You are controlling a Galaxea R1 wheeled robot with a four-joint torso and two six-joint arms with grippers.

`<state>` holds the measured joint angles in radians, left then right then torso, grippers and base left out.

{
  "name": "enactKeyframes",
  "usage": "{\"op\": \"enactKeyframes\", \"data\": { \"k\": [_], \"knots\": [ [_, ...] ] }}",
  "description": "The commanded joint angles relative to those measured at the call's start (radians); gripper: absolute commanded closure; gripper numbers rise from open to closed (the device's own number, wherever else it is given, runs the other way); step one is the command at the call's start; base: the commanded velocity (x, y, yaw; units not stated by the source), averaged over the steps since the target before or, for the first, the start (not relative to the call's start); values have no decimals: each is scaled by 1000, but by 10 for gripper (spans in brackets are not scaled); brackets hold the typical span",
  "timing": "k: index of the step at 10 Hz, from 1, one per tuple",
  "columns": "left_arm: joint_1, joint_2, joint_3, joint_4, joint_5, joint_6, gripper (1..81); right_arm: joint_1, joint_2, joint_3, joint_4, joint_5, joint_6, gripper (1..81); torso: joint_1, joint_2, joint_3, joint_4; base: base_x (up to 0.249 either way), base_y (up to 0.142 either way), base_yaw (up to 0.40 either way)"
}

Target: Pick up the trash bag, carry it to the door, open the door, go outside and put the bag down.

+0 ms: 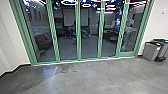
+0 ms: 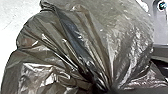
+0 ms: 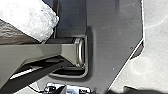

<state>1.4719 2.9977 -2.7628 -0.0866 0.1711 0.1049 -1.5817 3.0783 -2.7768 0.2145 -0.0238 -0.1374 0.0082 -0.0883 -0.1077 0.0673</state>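
The trash bag [image 2: 75,45], dark and glossy, bulges large in the left wrist view, its folds drawn together into a tight bunch. At that bunch my left gripper [image 2: 107,88] is shut on the plastic. A brightly lit, crinkled part of the bag [image 3: 35,18] shows in the right wrist view, beside the robot's jointed bar. Across the room in the head view stand tall glass doors [image 1: 88,37] in green frames, with small dark handles. Every panel looks shut. A darker room lies behind the glass.
Grey bins [image 1: 151,50] stand against the wall to the right of the doors. White walls [image 1: 7,37] flank the glass front on both sides. Grey concrete floor [image 1: 82,77] stretches from the robot to the door sill. Behind the glass are a reddish sofa [image 1: 45,41] and other furniture.
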Motion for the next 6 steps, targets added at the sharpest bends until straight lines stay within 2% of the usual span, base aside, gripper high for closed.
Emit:
{"op": "enactKeyframes", "data": {
  "k": [1, 6],
  "knots": [
    [-51, 0, 2, 5, 71, 6, 811, 41, 6, 2, -6, -65, -4, 10, 0, 0, 0, 0, 141, -83, 0],
    [-51, 0, 1, 5, 71, 7, 811, 41, 6, 2, -6, -65, -5, 10, 0, 0, 0, 0, 142, -80, 0]
  ]
}}
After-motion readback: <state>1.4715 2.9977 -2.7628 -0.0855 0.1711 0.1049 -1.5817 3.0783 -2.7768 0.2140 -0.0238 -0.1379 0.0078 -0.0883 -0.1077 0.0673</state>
